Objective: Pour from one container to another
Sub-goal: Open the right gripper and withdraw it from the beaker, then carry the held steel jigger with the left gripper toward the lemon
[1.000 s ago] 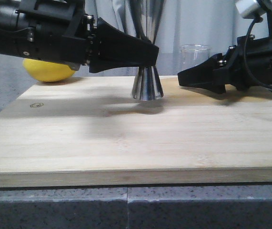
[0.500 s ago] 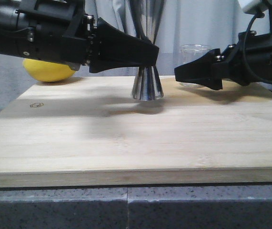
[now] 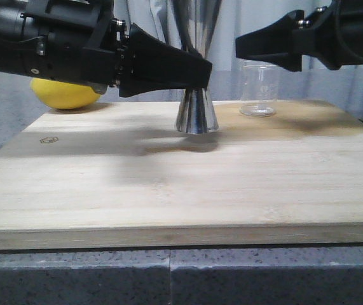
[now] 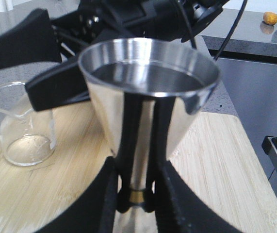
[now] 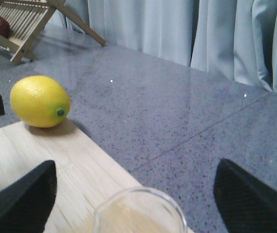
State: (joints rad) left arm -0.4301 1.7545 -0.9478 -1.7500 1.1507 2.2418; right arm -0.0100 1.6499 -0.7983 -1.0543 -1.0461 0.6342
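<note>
Beaker [image 3: 259, 89]: small, clear glass, standing upright near the far right of the bamboo board [image 3: 168, 184], well apart from the jigger [image 3: 196, 108]. It looks empty or nearly so; I cannot tell from these views. Judged light, thin-walled and breakable, with smooth sides that will slip under hard pads. Best hold: across the body, about mid-height, below the rim and square to the pouring lip, with gentle pressure.

My right gripper [image 3: 248, 46] hangs above the beaker, a little toward the jigger side, touching nothing. Its fingers [image 5: 26, 201] stand wide apart, the beaker's rim showing low between them in the right wrist view.

Jigger: steel hourglass, upright at the board's middle, base a little above the wood. My left gripper [image 4: 134, 194] is clamped on its narrow waist at the gold band, holding it up. Steel is stiff and sturdy but polished and tall, so it would tip easily if I let go.

View notes:
- The front view shows heights, the right gripper clear above the beaker, but the left gripper hides the jigger's waist.
- The left wrist view shows the grip at the band and the open upper cup; only dark reflections inside.
- The right wrist view shows finger spread and beaker rim, the lemon [image 5: 40, 101] on the board's corner, and a wooden rack [image 5: 22, 24] behind.
</note>
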